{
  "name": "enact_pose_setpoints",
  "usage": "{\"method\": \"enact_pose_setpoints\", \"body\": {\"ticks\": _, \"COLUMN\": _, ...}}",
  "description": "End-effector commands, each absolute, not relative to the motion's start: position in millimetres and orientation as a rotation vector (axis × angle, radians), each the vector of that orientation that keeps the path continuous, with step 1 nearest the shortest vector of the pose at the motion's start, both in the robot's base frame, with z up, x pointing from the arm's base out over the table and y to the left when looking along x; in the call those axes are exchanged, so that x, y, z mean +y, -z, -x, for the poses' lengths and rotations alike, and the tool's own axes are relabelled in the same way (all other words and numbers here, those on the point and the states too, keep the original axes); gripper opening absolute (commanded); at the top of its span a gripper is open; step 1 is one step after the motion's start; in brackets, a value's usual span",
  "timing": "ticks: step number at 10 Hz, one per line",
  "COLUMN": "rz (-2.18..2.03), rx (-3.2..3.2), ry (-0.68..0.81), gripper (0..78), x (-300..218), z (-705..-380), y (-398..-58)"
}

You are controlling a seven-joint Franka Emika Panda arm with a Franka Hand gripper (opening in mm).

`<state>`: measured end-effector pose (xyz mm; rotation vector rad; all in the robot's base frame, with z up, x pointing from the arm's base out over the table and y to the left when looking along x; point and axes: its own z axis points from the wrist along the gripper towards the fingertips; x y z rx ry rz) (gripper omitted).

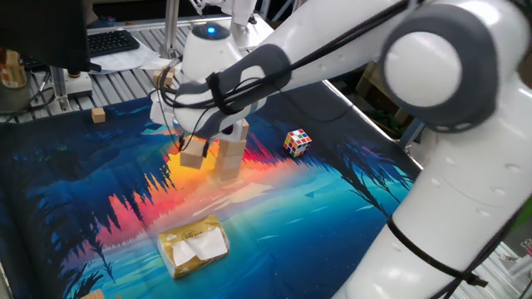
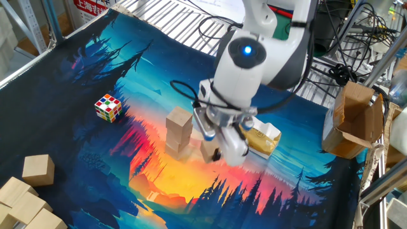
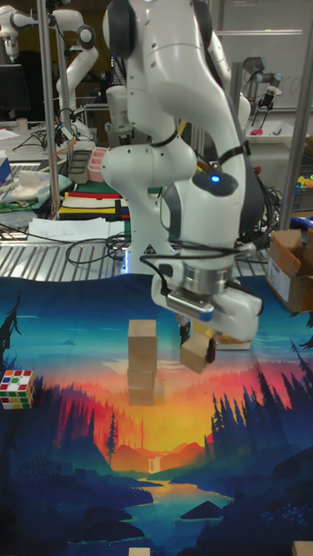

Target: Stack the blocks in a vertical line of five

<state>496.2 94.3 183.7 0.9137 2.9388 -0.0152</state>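
The gripper [image 3: 198,340] holds a tilted block [image 3: 197,352] (airborne) beside the upright stack [image 3: 142,360].

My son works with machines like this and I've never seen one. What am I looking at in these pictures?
It is one white robot arm at a table, photographed from three sides at the same moment. Its gripper has two fingers, shut on a wooden block that hangs tilted above the picture mat. Beside it stands a short stack of blocks. Also on the mat: a multicoloured puzzle cube and a tan packet. Spare blocks wait at the mat's edge.
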Motion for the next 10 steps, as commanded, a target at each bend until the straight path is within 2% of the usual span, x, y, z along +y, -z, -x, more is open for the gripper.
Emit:
{"method": "enact_pose_setpoints", "body": {"ticks": 1, "rz": -0.775, "rx": 2.993, "ry": 0.021, "gripper": 1.2, "x": 85.6, "z": -489.2, "y": -207.6}}
{"method": "enact_pose_setpoints", "body": {"ticks": 10, "rz": -0.628, "rx": 3.086, "ry": 0.023, "gripper": 1.2, "x": 79.2, "z": -494.0, "y": -257.4}}
